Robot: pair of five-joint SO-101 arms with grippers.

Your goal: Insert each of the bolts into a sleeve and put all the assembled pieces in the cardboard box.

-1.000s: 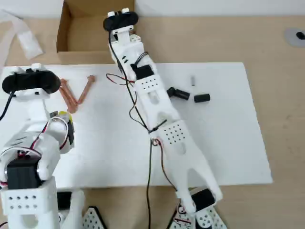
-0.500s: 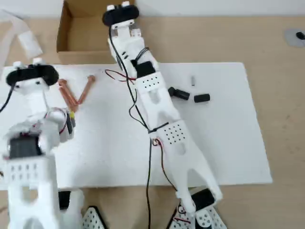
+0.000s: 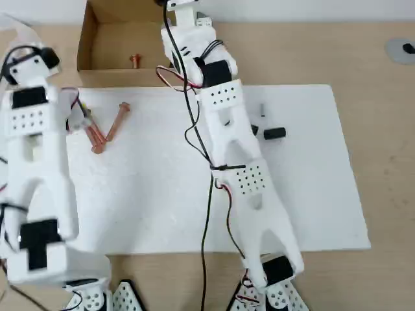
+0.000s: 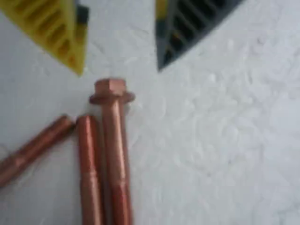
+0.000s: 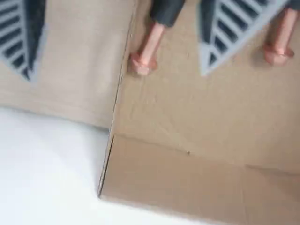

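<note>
Left wrist view: the left end effector [image 4: 119,51] hangs released, fingers spread just above three bare copper bolts [image 4: 112,150] on the white sheet [image 4: 225,140]. The right end effector [image 5: 117,70] gapes wide over the cardboard box [image 5: 187,164], with a sleeved bolt [image 5: 152,40] lying between its fingers, clear of both. Seen from above, the right arm [image 3: 240,149] stretches diagonally across the bench [image 3: 382,84] to the box. The left arm [image 3: 39,149] extends along the sheet's left edge.

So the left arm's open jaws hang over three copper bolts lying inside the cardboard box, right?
Not quite. The three copper bolts lie on the white foam sheet, not inside the cardboard box. The left wrist view shows them there, with the left arm's open jaws hanging over them.
</note>
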